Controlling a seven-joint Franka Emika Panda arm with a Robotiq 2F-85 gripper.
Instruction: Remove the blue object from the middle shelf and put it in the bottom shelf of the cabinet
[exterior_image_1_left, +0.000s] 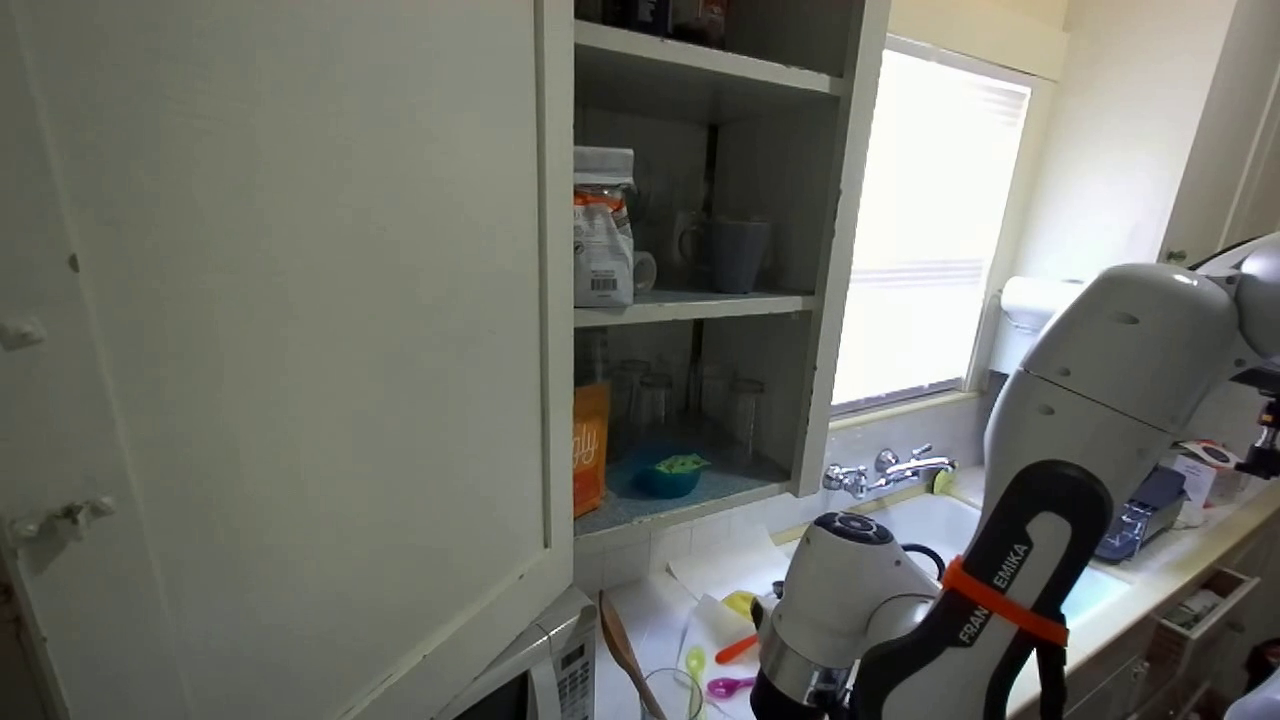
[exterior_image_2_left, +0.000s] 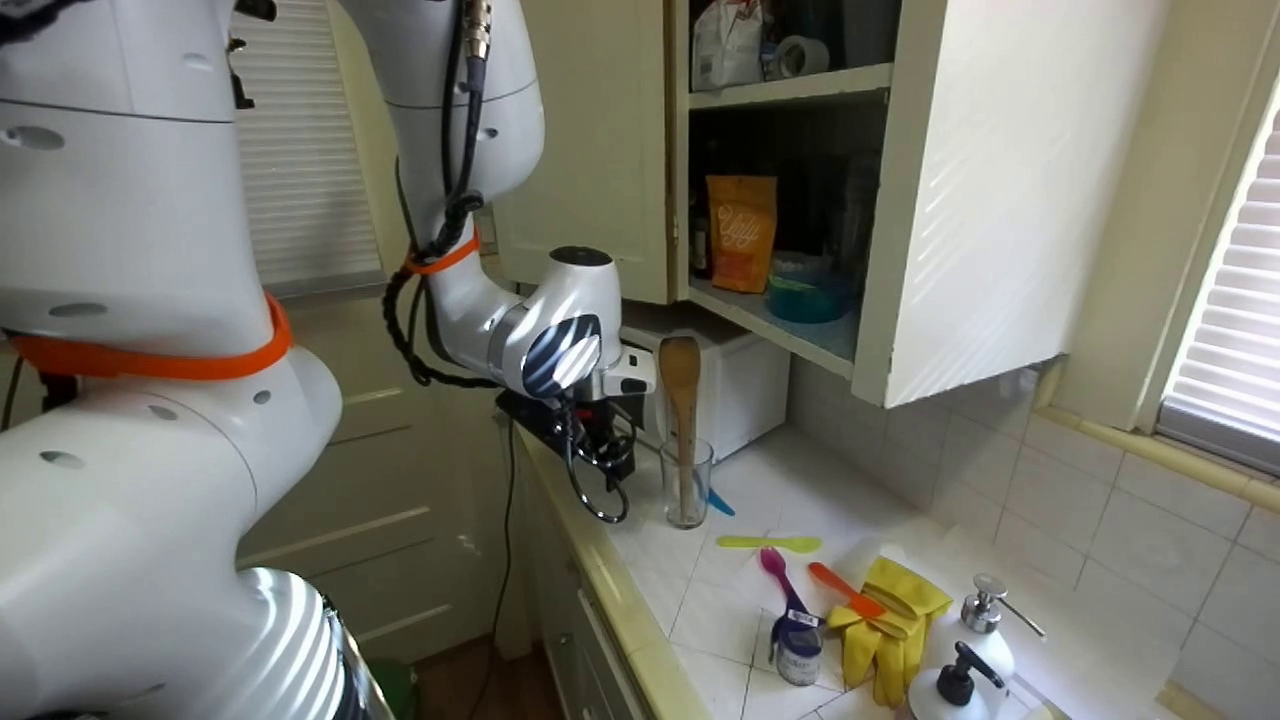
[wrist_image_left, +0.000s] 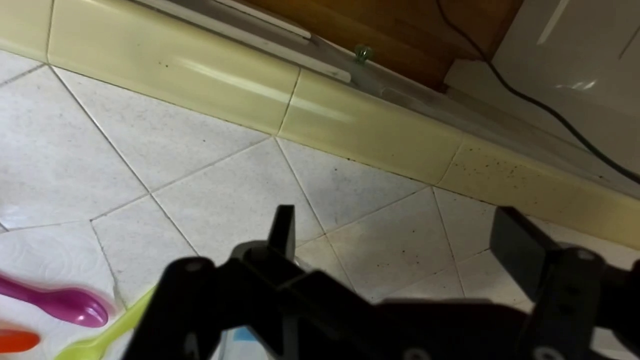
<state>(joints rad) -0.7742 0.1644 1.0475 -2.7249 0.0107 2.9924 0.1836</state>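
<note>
The white cabinet (exterior_image_1_left: 850, 200) (exterior_image_2_left: 1010, 200) stands open. On its middle shelf (exterior_image_1_left: 700, 309) (exterior_image_2_left: 790, 88) stands a blue-grey mug (exterior_image_1_left: 738, 257), beside a white bag and a tape roll. On its bottom shelf (exterior_image_1_left: 700, 506) (exterior_image_2_left: 760, 322) sits a teal-blue bowl (exterior_image_1_left: 668, 484) (exterior_image_2_left: 803, 298) with something green in it, which shows in both exterior views. My gripper (wrist_image_left: 395, 232) is open and empty above the tiled counter. In an exterior view the gripper (exterior_image_2_left: 600, 445) hangs near the counter's front edge, below and apart from the cabinet.
An orange bag (exterior_image_1_left: 590, 450) (exterior_image_2_left: 742, 235) and several glasses share the bottom shelf. The large cabinet door (exterior_image_1_left: 300, 300) is swung open. A glass with a wooden spoon (exterior_image_2_left: 680, 385) and a microwave (exterior_image_2_left: 745, 385) stand close to the gripper. Coloured spoons, yellow gloves (exterior_image_2_left: 890, 630) and soap bottles lie farther along.
</note>
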